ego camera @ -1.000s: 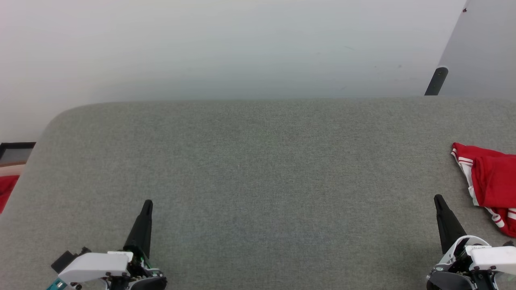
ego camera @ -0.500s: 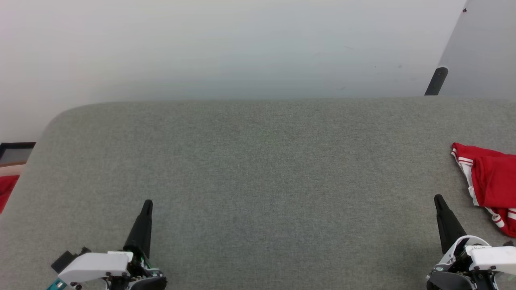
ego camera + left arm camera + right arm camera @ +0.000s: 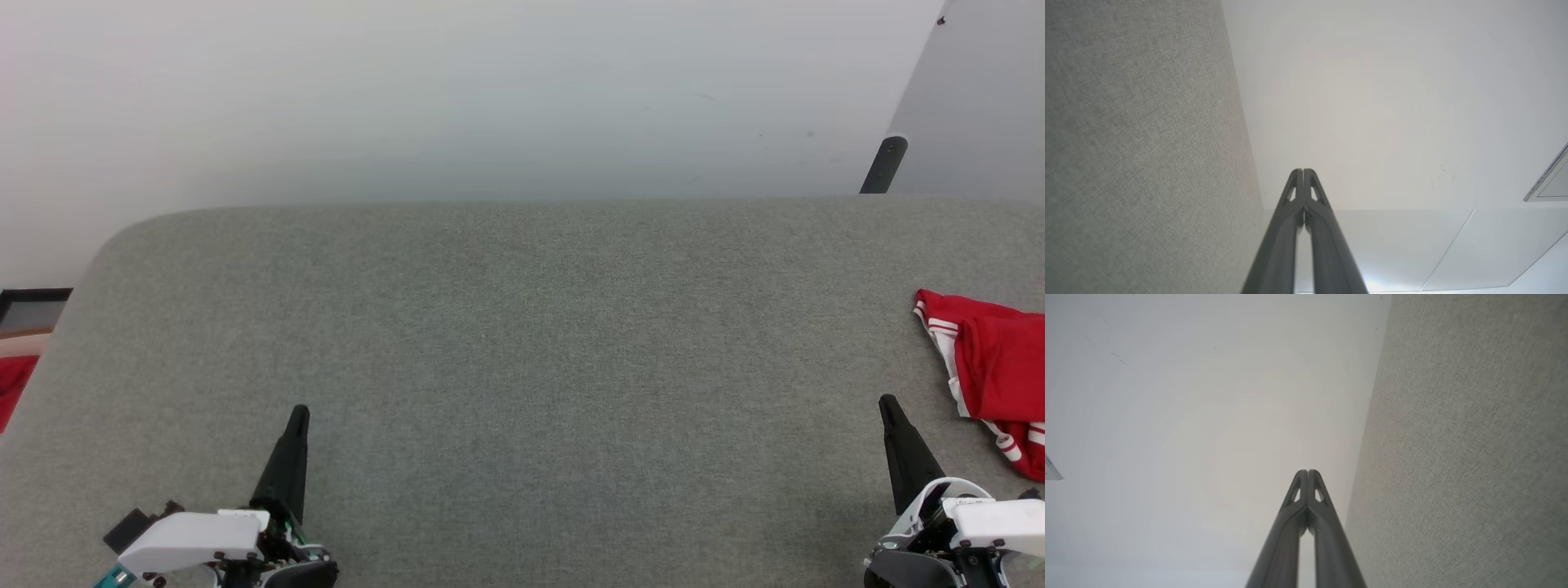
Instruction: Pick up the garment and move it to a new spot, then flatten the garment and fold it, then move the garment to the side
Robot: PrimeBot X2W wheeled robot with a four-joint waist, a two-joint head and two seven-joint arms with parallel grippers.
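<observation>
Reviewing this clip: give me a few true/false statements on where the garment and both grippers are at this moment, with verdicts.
1. The garment lies at the right edge of the grey surface. True.
2. The right gripper is clamped on the garment. False: it is shut on nothing and apart from the cloth.
3. The left gripper is shut and empty. True.
4. The garment is spread flat mid-surface. False: it is bunched at the right, partly out of frame.

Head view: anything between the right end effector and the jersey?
No. In head view, just bare grey fabric surface between right end effector and jersey.
</observation>
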